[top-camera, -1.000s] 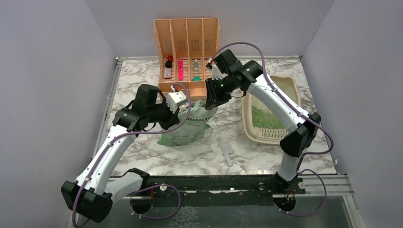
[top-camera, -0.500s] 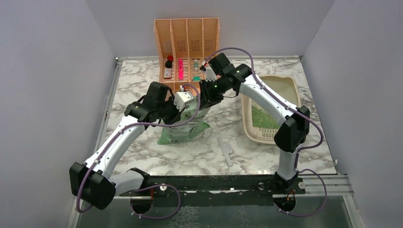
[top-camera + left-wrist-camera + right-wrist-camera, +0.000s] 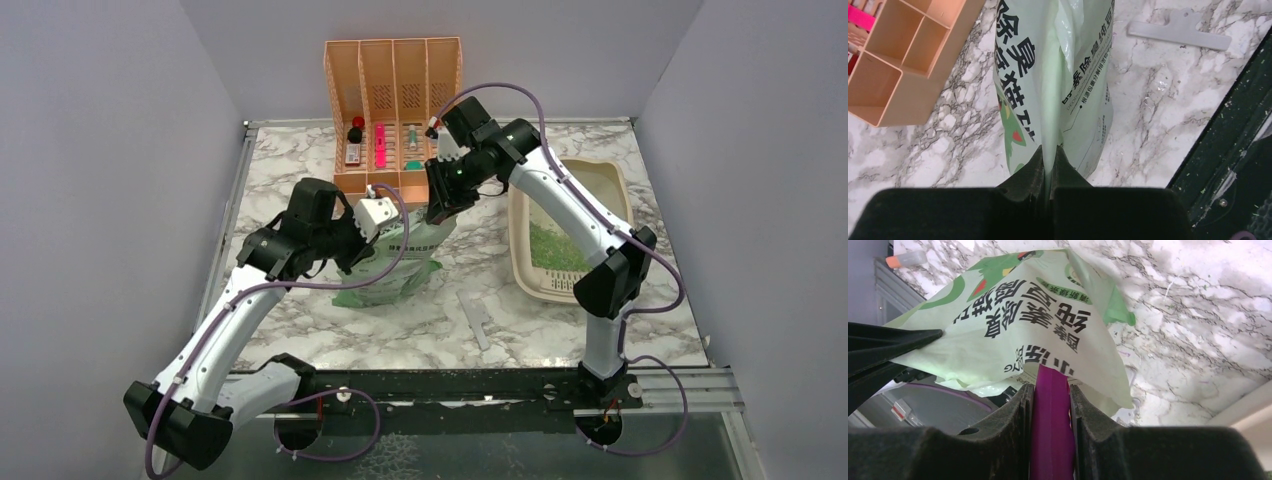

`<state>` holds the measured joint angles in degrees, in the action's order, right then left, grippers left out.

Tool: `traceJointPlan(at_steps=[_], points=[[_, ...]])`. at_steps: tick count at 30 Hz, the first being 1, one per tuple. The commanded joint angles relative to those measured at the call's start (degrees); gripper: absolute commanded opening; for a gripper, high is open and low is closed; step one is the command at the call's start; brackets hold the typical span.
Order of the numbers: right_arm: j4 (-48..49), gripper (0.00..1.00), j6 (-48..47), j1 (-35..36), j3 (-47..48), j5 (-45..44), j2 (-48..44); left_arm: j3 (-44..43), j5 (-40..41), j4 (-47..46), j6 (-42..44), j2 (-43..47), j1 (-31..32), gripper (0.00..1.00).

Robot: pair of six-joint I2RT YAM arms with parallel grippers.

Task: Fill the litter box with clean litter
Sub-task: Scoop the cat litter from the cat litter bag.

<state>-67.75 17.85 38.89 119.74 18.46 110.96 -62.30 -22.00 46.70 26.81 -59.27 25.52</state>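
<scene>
The beige litter box (image 3: 603, 186) lies at the right of the table, with green clean litter (image 3: 555, 248) covering part of its floor. A pale green printed bag (image 3: 393, 268) stands between the arms, left of the box. My left gripper (image 3: 1049, 150) is shut on a thin edge of the bag (image 3: 1048, 75). My right gripper (image 3: 1050, 390) is shut on a purple flat handle (image 3: 1050, 435) whose far end is hidden inside the bag (image 3: 1023, 320). Seen from above, the left gripper (image 3: 392, 228) and right gripper (image 3: 438, 213) meet at the bag's top.
A peach slatted organizer (image 3: 395, 100) with small items stands at the back, just behind the bag. A grey flat piece (image 3: 477, 318) lies on the marble in front. The dark near edge of the table runs along the bottom right in the left wrist view.
The left arm swung towards the organizer and came back. The right gripper shifted slightly back and left with the bag's top. Both grips are unchanged.
</scene>
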Motion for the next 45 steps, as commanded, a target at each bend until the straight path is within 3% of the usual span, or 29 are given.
traceJointPlan(at_steps=[1,12,23,33,42,45], points=[[-6.3,0.01,-2.8,-1.7,2.1,-11.5,0.0,-2.2,-6.0,3.3,-1.4,2.3,0.4,0.00],[-2.5,0.01,-5.2,1.4,-1.2,0.5,10.8,-2.5,-4.5,4.1,-1.0,-0.3,1.3,0.00],[4.7,0.01,-5.5,1.2,-5.5,13.0,10.7,-3.0,0.8,3.7,-1.7,-3.4,1.4,0.00],[27.4,0.01,2.3,-3.7,-22.6,32.3,0.9,-1.4,0.0,0.0,-2.8,0.0,1.4,0.00],[55.9,0.01,19.0,-11.4,-40.8,51.1,-8.0,-0.4,-3.5,-0.4,-2.5,-0.9,1.4,0.00],[62.6,0.01,23.3,-12.8,-45.4,54.0,-10.2,-0.6,-4.5,-0.5,-2.8,-2.1,1.4,0.12]])
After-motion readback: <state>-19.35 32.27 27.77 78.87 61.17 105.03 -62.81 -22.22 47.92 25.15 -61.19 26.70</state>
